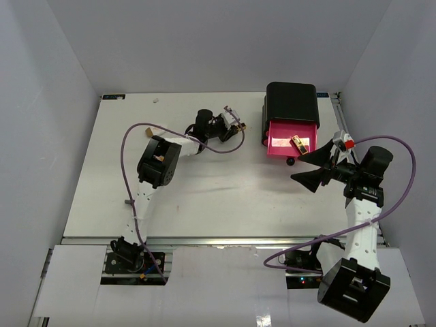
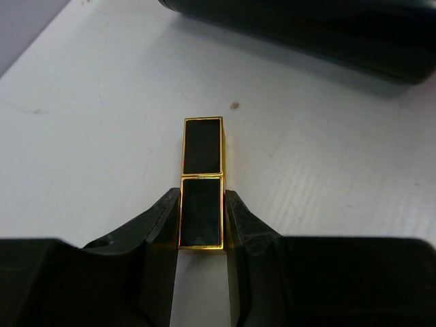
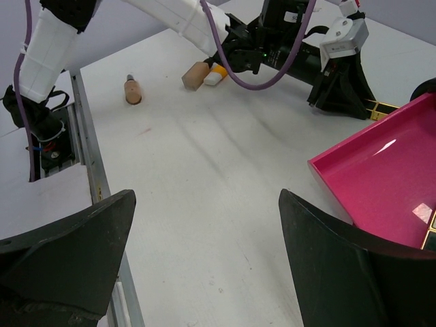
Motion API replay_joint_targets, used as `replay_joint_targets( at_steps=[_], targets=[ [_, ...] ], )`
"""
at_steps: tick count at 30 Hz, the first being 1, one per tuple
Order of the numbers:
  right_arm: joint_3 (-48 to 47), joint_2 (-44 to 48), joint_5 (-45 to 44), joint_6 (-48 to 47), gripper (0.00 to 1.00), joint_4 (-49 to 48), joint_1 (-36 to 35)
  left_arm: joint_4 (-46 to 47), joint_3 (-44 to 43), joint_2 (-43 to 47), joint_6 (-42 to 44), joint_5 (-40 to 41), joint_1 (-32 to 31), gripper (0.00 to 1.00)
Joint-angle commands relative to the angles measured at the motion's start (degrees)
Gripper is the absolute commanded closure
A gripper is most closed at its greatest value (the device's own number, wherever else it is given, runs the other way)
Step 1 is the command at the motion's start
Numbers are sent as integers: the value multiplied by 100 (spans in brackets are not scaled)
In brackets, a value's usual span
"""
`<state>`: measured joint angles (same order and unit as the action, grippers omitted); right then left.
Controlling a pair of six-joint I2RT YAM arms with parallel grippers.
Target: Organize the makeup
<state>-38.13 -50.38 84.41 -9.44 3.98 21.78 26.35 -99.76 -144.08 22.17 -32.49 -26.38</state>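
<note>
**Two arms over a white table, one tube pinched beside the drawer**

Plain grey walls (image 1: 41, 68) close the table (image 1: 204, 197) on the left, at the far side and on the right. The table top is white and matt. It has faint scuff marks and one small brown spot (image 2: 234, 105). A metal rail (image 1: 204, 240) runs along its near edge.

On the left part, close to the edge, a brown stick (image 3: 133, 90) with a dark tip lies alone. Farther in, a tan cylinder (image 3: 195, 75) and an orange tube (image 3: 216, 73) with a white cap lie side by side and seem to touch. Both are close under the white left arm (image 1: 160, 163). A purple cable (image 1: 129, 143) makes a wide loop above this arm.

The left gripper (image 1: 235, 126) reaches to the far middle of the table. Its fingers (image 2: 160, 225) are pressed against both long sides of a black-and-gold tube (image 2: 202, 146). The near half of the tube is clamped and the other half sticks out forward. I cannot tell if the tube touches the table.

Just to the right, a black box (image 1: 293, 102) stands at the far edge. Its pink drawer (image 1: 279, 143) is pulled out toward the near side. A second black-and-gold tube (image 1: 298, 144) lies inside, at the right part of the glossy floor.

The right gripper (image 1: 320, 167) hangs near the drawer's right front corner. Its fingers (image 3: 68, 252) are spread wide over bare table.
</note>
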Motion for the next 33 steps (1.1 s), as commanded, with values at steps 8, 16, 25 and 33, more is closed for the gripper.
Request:
replay_joint_targets(
  at_steps=[8,16,25,33],
  targets=[
    [151,98,-119,-19,8,-310,153,360,2583,2874,-919,326,-16,100],
    [172,69,-355,-125,7,-292,313,303,4019,4780,-1607,301,-231,100],
    [229,90,-547,-208,8,-303,625,-429,3174,5036,-1430,113,-1077,100],
    [262,62,-584,-198,7,-328,802,-689,1721,3797,-1383,628,-1884,100]
  ],
)
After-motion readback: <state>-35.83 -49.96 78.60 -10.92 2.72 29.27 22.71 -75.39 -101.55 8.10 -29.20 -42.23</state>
